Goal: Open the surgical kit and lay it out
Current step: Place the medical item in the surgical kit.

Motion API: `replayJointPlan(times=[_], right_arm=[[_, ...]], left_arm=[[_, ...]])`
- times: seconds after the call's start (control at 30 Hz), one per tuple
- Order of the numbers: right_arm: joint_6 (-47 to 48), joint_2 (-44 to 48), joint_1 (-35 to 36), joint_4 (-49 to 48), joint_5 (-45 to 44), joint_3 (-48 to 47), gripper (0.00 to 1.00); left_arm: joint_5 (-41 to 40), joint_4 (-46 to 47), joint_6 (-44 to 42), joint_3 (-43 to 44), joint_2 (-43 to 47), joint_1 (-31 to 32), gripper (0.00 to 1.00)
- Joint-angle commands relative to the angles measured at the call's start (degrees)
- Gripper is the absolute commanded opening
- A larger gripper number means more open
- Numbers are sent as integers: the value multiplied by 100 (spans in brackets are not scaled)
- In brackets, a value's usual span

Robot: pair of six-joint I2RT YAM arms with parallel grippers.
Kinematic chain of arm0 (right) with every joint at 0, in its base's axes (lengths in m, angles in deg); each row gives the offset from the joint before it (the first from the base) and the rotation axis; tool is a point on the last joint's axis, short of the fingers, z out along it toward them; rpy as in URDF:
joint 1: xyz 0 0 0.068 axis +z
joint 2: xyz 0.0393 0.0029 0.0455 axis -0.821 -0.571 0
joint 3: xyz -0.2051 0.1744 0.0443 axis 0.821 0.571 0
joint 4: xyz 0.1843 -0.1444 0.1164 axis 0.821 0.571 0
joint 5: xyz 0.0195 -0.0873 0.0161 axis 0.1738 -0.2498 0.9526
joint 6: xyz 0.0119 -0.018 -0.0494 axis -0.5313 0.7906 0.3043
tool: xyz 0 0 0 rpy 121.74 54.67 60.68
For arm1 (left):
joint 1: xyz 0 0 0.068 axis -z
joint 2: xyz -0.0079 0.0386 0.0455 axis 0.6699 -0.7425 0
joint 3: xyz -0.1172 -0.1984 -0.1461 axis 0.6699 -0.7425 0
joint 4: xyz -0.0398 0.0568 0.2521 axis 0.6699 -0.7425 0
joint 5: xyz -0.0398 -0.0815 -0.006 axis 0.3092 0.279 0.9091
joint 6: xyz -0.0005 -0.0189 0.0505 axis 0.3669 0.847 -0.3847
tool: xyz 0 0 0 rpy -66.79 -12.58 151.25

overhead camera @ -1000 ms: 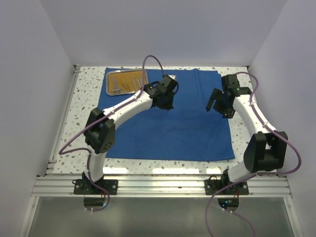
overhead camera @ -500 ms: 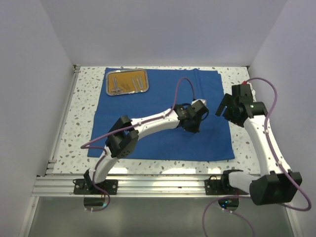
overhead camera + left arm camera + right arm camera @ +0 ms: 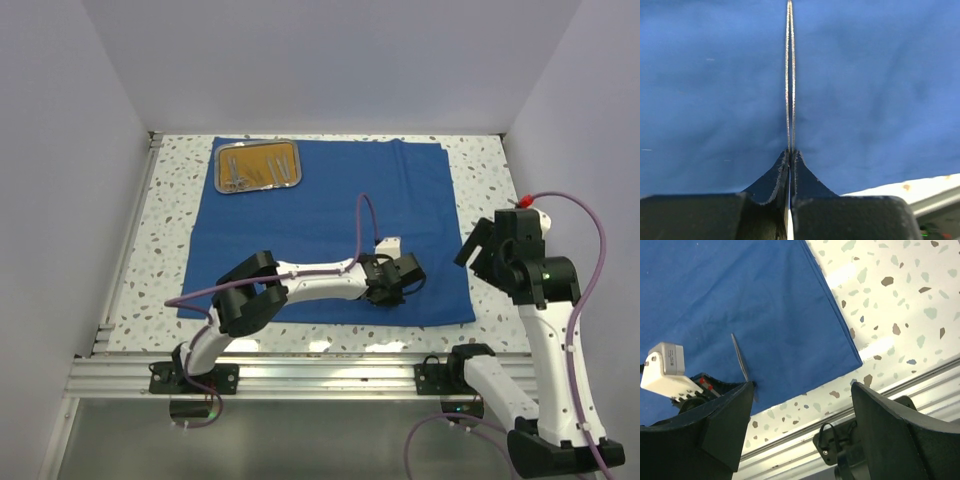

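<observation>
Plain pale walls are seen around a speckled tabletop [image 3: 170,200] from above. Most of it is covered by a blue cloth [image 3: 330,200], which is spread out flat. A small tray [image 3: 255,158] with an orange-brown floor is set on the cloth at the far left corner, and several silver instruments [image 3: 236,172] are laid inside it. The left claw [image 3: 408,285] is held low over the cloth close to its near edge, right of the middle. The right claw [image 3: 477,252] is raised over the right edge of the tabletop, just beside the cloth's right edge, well apart from the tray.

From the left wrist, the left claw [image 3: 790,155] is seen clamped tight on a pair of tweezers [image 3: 789,75], whose two thin blades are pressed together and pointed straight ahead over the cloth [image 3: 880,75]. Whether the tips touch the cloth cannot be told. A strip of tabletop [image 3: 910,187] is shown at the lower right.

From the right wrist, the right claw [image 3: 801,387] is seen spread wide, with nothing held between its fingers [image 3: 890,425]. Below it, the cloth's near right corner [image 3: 740,290] is laid on the tabletop [image 3: 890,300]. The left claw [image 3: 710,385] is caught at the lower left, with the tweezers [image 3: 740,360] jutting from it over the cloth.
</observation>
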Motion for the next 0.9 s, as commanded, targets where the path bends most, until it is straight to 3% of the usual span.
replayJointPlan(times=[0.0, 0.1, 0.17, 0.2, 0.3, 0.33, 0.4, 0.47, 0.63, 0.73, 0.87], right_arm=[[42, 117, 12, 444, 17, -202, 83], [200, 241, 12, 375, 149, -70, 83], [289, 250, 3, 365, 245, -43, 83], [324, 258, 3, 365, 315, -52, 83], [342, 355, 47, 391, 544, -52, 83], [281, 390, 65, 392, 605, -52, 84], [228, 495, 91, 357, 789, 53, 84], [140, 539, 109, 339, 904, 115, 84], [60, 452, 363, 155, 1028, -34, 83], [130, 216, 504, 128, 870, -245, 84], [218, -13, 583, 23, 668, -474, 84]], left_arm=[[-269, 708, 594, 281, 5, 50, 0], [-93, 883, 366, 720, -346, 59, 1], [-23, 831, 252, 1133, -549, 85, 8], [73, 814, 129, 1230, -724, 94, 24], [258, 455, 49, 1625, -971, 121, 51], [250, 305, 49, 1713, -963, 130, 67], [137, 50, 5, 1811, -702, 173, 75], [5, -152, -100, 1846, -411, 174, 77], [-803, -1689, -382, 1900, 819, -45, 78], [-1015, -1815, -828, 1348, 1777, -668, 76], [-1138, -1289, -1944, 740, 2578, -2229, 74]])
